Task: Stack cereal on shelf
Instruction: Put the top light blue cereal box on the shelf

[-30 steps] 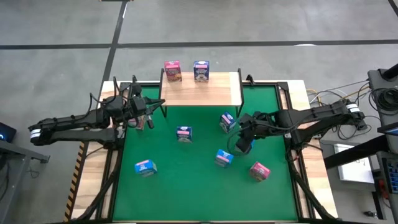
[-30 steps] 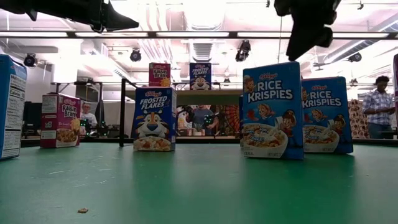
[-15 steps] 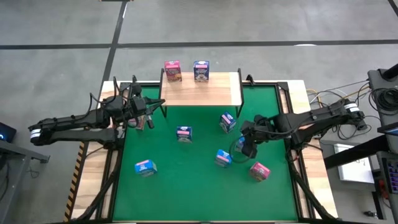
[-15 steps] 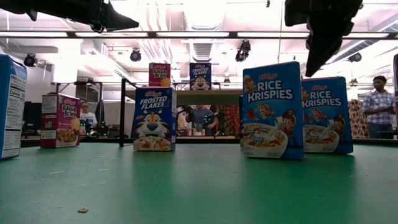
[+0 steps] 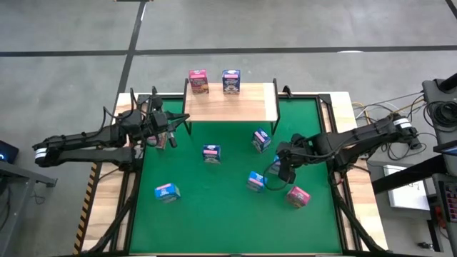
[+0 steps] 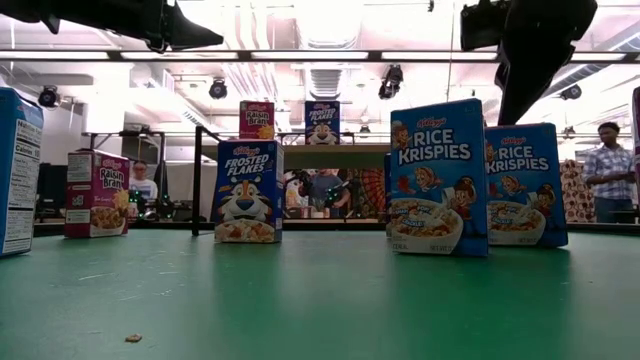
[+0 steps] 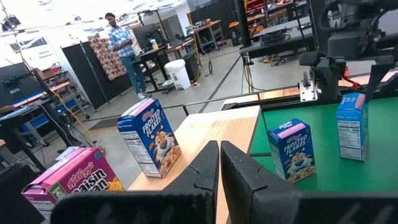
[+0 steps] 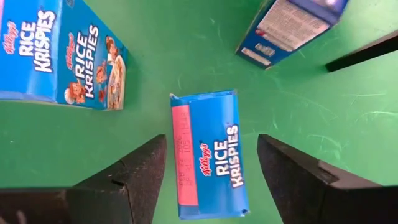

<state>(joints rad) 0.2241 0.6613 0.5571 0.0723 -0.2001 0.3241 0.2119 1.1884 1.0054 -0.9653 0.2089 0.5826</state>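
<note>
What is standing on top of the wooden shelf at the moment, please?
Two cereal boxes stand upright near the back edge of the shelf: a pink Raisin Bran box and a blue Frosted Flakes box. Their far sides are hidden.

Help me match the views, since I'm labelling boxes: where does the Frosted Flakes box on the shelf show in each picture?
High view: Frosted Flakes box on the shelf's far edge, right of centre.
Low view: raised in the background, upper middle.
Left wrist view: standing on the wood top, left of centre.
Right wrist view: not in it.
Shared landmark: the pink Raisin Bran box beside it on the shelf.
</note>
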